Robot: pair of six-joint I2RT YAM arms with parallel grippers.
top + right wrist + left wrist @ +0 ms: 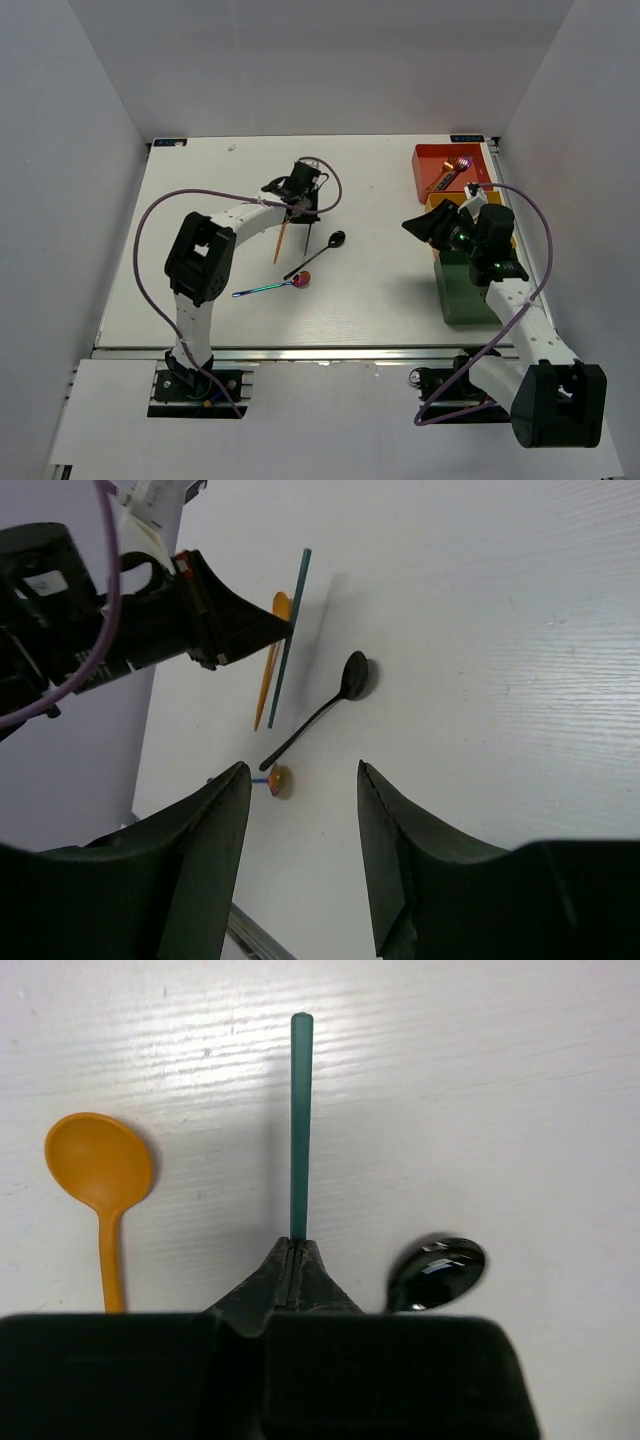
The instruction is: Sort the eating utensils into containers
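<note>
My left gripper (292, 1245) is shut on the middle of a teal chopstick (301, 1120), which points away over the table. In the top view it (293, 205) is at the table's middle back. An orange spoon (100, 1165) lies to its left and a black spoon (437, 1270) to its right. An iridescent spoon (275, 288) lies nearer the front. My right gripper (302, 772) is open and empty, in the air beside the red-orange tray (428, 158), yellow tray (437, 200) and green tray (470, 295).
The red-orange tray holds a gold utensil and an iridescent one (448, 175). The right arm hides most of the yellow tray. Purple cables loop over both arms. Grey walls enclose the table on three sides.
</note>
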